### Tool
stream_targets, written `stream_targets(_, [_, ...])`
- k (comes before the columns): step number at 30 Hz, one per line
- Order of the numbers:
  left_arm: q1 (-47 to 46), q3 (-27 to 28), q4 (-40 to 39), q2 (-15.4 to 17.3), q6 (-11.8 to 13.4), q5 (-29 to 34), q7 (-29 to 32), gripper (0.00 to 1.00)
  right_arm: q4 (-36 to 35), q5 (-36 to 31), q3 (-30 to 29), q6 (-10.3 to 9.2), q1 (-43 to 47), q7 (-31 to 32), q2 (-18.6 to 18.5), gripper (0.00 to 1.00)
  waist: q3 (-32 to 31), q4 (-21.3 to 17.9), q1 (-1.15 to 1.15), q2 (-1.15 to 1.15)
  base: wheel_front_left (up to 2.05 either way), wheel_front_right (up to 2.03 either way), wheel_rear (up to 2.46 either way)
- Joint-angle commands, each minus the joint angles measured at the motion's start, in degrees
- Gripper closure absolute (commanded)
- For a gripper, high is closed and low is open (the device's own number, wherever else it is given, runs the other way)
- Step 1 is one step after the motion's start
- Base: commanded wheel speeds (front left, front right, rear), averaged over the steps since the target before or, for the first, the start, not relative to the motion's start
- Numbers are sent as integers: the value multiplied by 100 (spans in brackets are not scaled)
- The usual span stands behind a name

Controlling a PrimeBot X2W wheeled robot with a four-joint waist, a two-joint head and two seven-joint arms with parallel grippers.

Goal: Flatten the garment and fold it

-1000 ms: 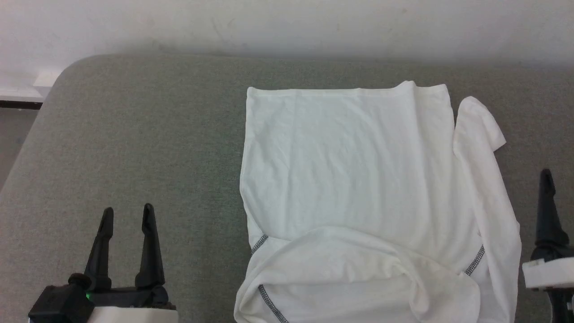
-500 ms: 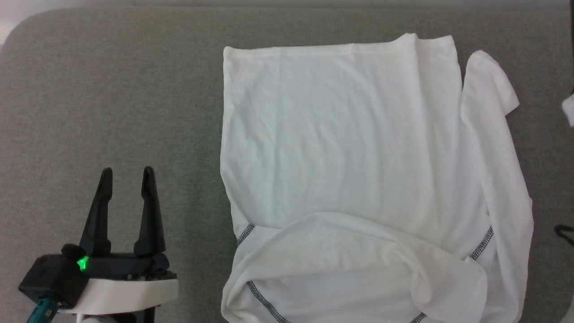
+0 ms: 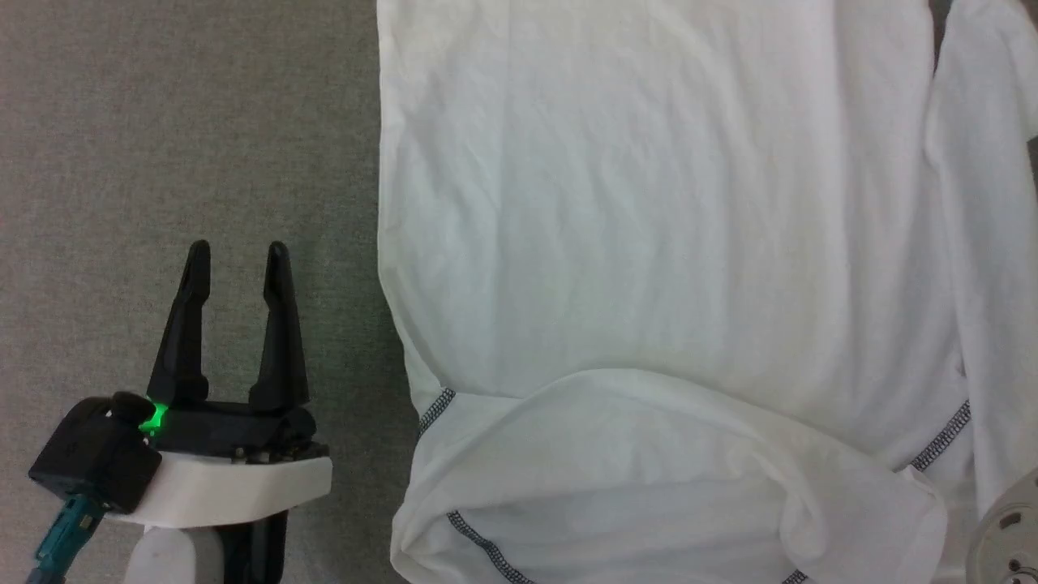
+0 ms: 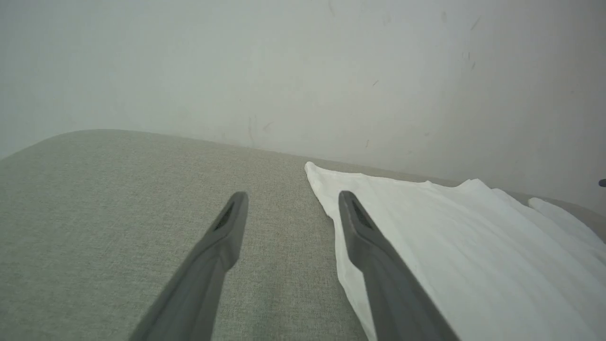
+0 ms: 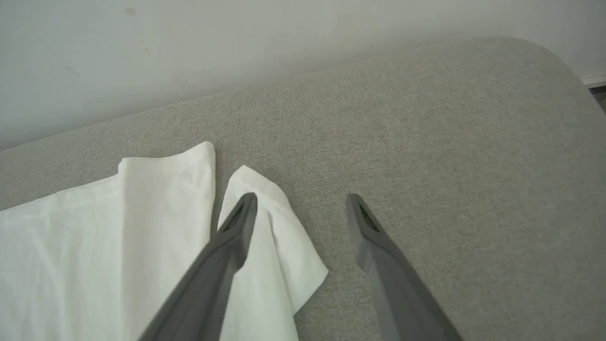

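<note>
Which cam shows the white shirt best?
Head view: the white thin-fabric long-sleeved shirt is seen from above, body spread flat, with the grey zigzag seams and the bunched near end plain. Left wrist view catches its side edge at a low angle; right wrist view, a far corner and sleeve end.

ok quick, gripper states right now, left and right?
Left gripper: open, holding nothing, beside the white long-sleeved shirt.
Right gripper: open, holding nothing.
</note>
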Motion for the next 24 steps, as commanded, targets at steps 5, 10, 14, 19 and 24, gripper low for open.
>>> stream_targets(5, [-234, 35, 29, -74, -109, 53, -28, 0, 76, -97, -218, -5, -99, 321, 192, 0, 629, 196, -2, 0, 0, 0, 0])
stream_targets(10, [-359, 14, 67, -97, -148, 81, -28, 0, 115, -175, -255, -5, -62, 312, 242, 0, 774, 226, -2, 0, 0, 0, 0])
stream_targets(14, [-392, 2, 125, -105, -166, 100, -28, 0, 156, -182, -218, -5, -34, 392, 265, 100, 773, 210, -2, 0, 0, 0, 0])
stream_targets(19, [-397, 20, 228, -106, -177, 132, -28, 0, 50, -89, -109, -5, -11, 143, 263, 100, 563, 161, -2, 0, 0, 0, 0])
stream_targets(24, [-299, 57, 289, -112, -181, 170, -28, 0, -68, 109, -221, -5, 44, -352, 210, 100, 115, 101, -2, 0, 0, 0, 0])
